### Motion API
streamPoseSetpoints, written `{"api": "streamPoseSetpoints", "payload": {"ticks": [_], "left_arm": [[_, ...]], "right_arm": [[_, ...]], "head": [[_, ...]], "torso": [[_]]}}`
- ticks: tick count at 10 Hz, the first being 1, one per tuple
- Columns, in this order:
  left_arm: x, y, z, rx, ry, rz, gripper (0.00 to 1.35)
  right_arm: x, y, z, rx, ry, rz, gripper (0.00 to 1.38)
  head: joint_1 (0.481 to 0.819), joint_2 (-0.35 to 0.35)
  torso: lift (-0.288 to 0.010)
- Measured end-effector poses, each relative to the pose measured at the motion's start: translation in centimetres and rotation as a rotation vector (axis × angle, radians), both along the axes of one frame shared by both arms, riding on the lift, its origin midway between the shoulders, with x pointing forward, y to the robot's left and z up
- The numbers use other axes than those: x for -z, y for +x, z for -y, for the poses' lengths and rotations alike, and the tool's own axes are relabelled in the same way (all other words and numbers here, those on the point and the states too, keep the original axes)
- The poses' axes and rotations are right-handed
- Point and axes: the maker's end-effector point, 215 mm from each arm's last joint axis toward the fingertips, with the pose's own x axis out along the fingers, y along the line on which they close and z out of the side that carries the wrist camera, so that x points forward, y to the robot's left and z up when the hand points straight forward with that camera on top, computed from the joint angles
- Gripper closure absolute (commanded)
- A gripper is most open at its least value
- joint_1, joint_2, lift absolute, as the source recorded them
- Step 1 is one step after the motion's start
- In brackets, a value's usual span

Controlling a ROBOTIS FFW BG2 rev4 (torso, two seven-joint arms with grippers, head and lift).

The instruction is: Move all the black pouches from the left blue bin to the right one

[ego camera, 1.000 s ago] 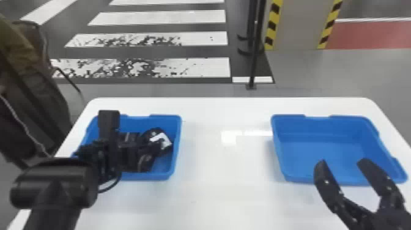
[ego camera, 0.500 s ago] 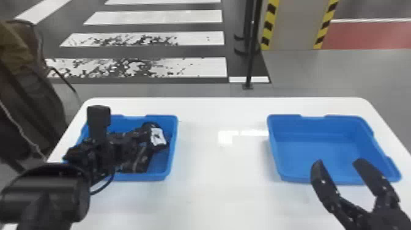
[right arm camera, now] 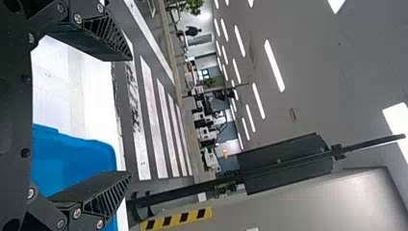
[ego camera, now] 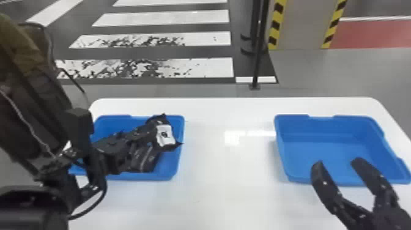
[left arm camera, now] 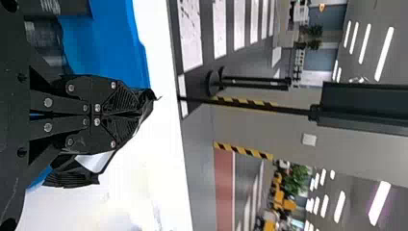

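crossing stripes (ego camera: 168,17) are running over the floor at eleven o'clock, a hazard-striped pillar (ego camera: 305,24) is standing at one, and the white table (ego camera: 226,174) is spreading out below them. and we're looking at a catch, folks! over at ten o'clock the left gripper (left arm camera: 139,115) is pinching a black pouch (ego camera: 166,138), its fingers pressed nearly together with dark film bunching at the tips. the pouch is hanging over the left blue bin (ego camera: 175,176), its white label (ego camera: 164,134) showing and one corner poking toward the bin's three o'clock rim. more black pouches (ego camera: 143,158) are lying beneath it in that bin; how many, i'm not able to tell.

at two o'clock the right blue bin (ego camera: 324,184) is waiting as the target, and at four the right gripper (ego camera: 338,163) is hovering by its six o'clock rim, fingers spread wide, gripping nothing.

now, the handling! this pouch is looking light and soft, all crinkly film, so i'm expecting it to be sagging and swinging on the way across. slick film could be slipping, too, if only an edge is caught. i'm favouring a hold on a gathered fold near the middle, squeezing firmly but not crushing whatever is sitting inside. the next move is calling for height over that three o'clock rim, then a gentle carry toward two o'clock.
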Motion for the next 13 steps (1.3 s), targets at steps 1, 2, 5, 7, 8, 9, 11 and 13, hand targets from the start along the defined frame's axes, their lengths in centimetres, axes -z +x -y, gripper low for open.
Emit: {"api": "streamPoseSetpoints", "payload": {"ticks": [1,2,5,7,8,9,11,13], "left_arm": [[-1.0,-1.9,3.2,0.059,-0.096,0.006,1.21],[-1.9,-3.7,6.1,0.109,-0.173,0.007,1.21],[-3.3,-6.4,11.3,0.202,-0.293,-0.003,1.21],[-3.8,-7.1,13.3,0.241,-0.334,-0.008,1.21],[-4.0,-7.3,14.1,0.256,-0.346,-0.01,1.21],[-4.1,-7.5,14.8,0.27,-0.358,-0.012,1.21],[-4.5,-8.0,16.3,0.299,-0.381,-0.016,1.21],[-4.6,-8.4,17.4,0.319,-0.397,-0.021,1.21]], "right_arm": [[0.5,0.6,-1.3,-0.051,0.059,-0.023,0.19],[0.7,1.3,-2.6,-0.093,0.143,-0.049,0.19],[-0.4,1.8,-7.0,-0.21,0.375,-0.1,0.19],[-0.6,1.6,-11.0,-0.313,0.54,-0.164,0.19],[-0.7,1.4,-12.4,-0.352,0.583,-0.188,0.19],[-0.8,1.4,-13.5,-0.382,0.607,-0.204,0.19],[-0.3,1.5,-14.6,-0.413,0.62,-0.231,0.27],[0.4,1.6,-15.5,-0.433,0.639,-0.271,0.89]], "head": [[0.695,0.03],[0.695,0.005],[0.695,-0.018],[0.695,0.013],[0.695,0.023],[0.695,0.03],[0.695,0.027],[0.695,0.021]], "torso": [[-0.14],[-0.14],[-0.14],[-0.14],[-0.14],[-0.14],[-0.14],[-0.14]]}}
